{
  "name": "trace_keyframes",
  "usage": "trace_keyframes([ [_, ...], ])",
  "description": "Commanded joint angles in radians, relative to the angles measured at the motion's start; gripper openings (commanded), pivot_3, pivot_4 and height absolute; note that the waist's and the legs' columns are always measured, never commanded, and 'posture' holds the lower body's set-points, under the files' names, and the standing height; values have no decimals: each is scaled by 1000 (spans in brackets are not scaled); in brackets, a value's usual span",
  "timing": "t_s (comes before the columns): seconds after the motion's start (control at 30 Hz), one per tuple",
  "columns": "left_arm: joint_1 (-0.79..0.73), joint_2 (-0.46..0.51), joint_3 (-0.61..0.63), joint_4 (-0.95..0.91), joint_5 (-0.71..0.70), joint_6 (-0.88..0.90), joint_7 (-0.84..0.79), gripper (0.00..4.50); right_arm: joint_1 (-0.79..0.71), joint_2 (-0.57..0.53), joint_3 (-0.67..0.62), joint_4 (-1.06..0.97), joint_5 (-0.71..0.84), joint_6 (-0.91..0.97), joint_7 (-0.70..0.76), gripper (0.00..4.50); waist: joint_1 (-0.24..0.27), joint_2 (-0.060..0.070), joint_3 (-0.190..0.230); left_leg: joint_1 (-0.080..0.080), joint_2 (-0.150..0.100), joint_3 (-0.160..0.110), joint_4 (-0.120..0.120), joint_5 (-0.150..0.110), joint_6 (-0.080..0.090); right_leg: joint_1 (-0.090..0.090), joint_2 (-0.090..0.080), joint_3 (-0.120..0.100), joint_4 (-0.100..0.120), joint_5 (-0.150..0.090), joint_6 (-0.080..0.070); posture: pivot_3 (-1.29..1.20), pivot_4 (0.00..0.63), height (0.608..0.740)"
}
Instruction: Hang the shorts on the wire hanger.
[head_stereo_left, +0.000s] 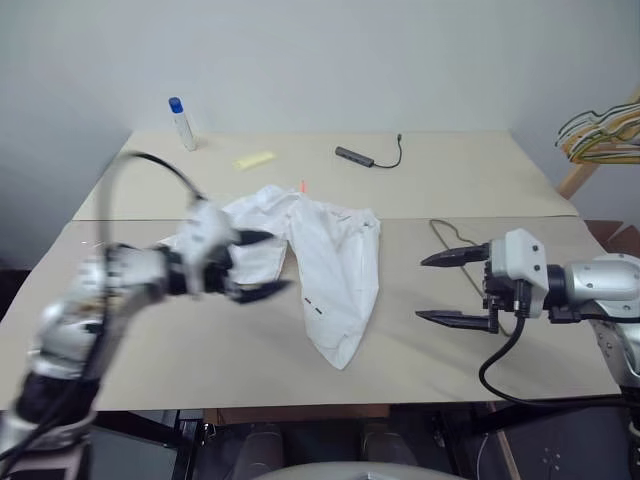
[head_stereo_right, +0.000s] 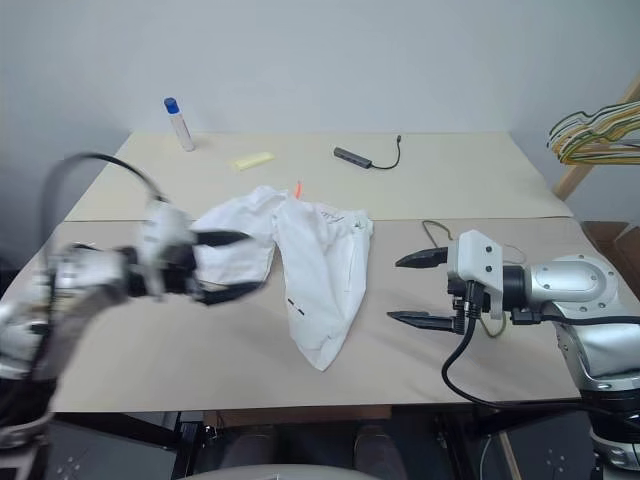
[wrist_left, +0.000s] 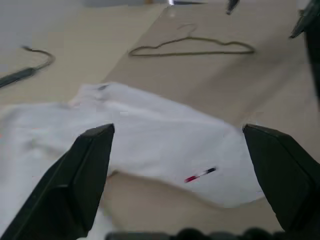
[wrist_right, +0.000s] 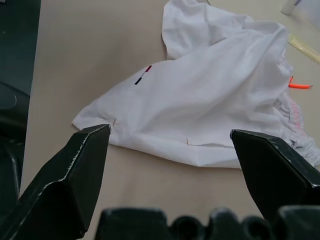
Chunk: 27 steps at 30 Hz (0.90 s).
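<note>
Both end effectors, left (head_stereo_left: 262, 264) and right (head_stereo_left: 438, 288), gape empty; shorts (head_stereo_left: 325, 260) lie loose. Next: grip the shorts with the left gripper.

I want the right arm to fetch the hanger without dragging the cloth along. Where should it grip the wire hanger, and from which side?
Judging from its pose, take the wire hanger on its straight bottom bar, from above. It lies flat on the table, apart from the shorts, so a side approach looks unlikely to catch the thin wire. The right gripper hangs open beside it.
</note>
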Motion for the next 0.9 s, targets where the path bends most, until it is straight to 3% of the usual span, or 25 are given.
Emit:
trace_keyframes([
  [0.03, -167, -93, -210, 9, 107, 195, 116, 4456, -7, -21, -34, -20, 3, -18, 4, 4500, -2, -1, 0, 0, 0, 0, 0, 0, 0, 0, 0, 0, 0, 0, 0, -63, 0, 740],
  [0.23, -379, -299, -485, 211, 278, 414, 266, 4456, 21, -30, -58, -48, 7, -9, -15, 4500, -20, 0, -1, 1, -3, -4, 0, -1, 2, 1, 1, 1, -2, 0, 0, -100, 0, 740],
  [0.33, -412, -337, -612, 285, 361, 439, 300, 4456, 45, -26, -67, -72, 7, -5, -35, 4500, -36, 1, -2, 0, -3, -5, -1, -2, 3, 0, 1, 1, -2, -1, 0, -117, 0, 740],
  [0.47, -407, -352, -648, 316, 386, 459, 293, 4456, 79, -26, -90, -100, 15, 0, -54, 4500, -47, 2, -2, 1, -4, -6, 0, -2, 3, 1, 0, 1, -1, -2, 0, -126, 0, 740],
  [0.57, -398, -338, -672, 330, 416, 442, 291, 3889, 94, -24, -96, -109, 13, -3, -65, 4500, -54, 3, -3, 2, -4, -6, 0, -2, 3, 2, 0, 1, -1, -2, 0, -127, 0, 740],
  [0.9, -351, -254, -607, 322, 426, 410, 266, 730, 81, -14, -81, -94, 2, -25, -87, 4500, -64, 4, -4, 6, -5, -7, -2, -2, 3, 4, 1, 2, -1, -2, 0, -109, 0, 740],
])
